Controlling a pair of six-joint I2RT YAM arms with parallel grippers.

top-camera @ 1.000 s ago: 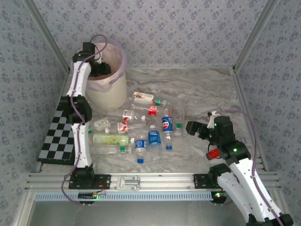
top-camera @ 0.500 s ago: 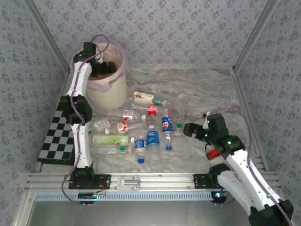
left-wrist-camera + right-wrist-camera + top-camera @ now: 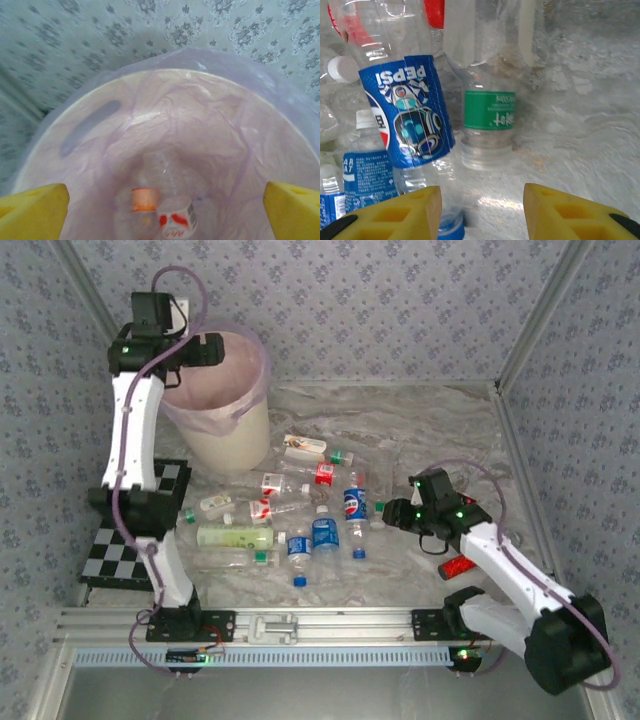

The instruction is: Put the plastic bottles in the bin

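Overhead at the far left corner of the bench, the left pincer hangs above the mouth of the bin. Its yellow fingers are spread wide with nothing between them, so it is released. That stance suits letting a bottle fall in, not carrying one. The bin stands just beside the left arm, within easy reach of a short swing, and a pink-lilac liner is folded over its rim. Down at the bottom lies a clear red-and-white-label bottle with an orange band next to it; whether that band belongs to a second bottle I cannot tell. Most of the work looks undone, since the heap of bottles lies across the middle of the bench, right beside the foot of the bin, with a pale green bottle at its left side. The right pincer sits low over the bench at the right edge of that heap. Its fingers are partly drawn together, with bare bench between them, and they grasp nothing. Directly ahead of it lies a green-label bottle, and a blue-label bottle lies just to the left, its blue cap close beside one finger. The pincer seems lined up to pick one of these two, though which one I cannot say.
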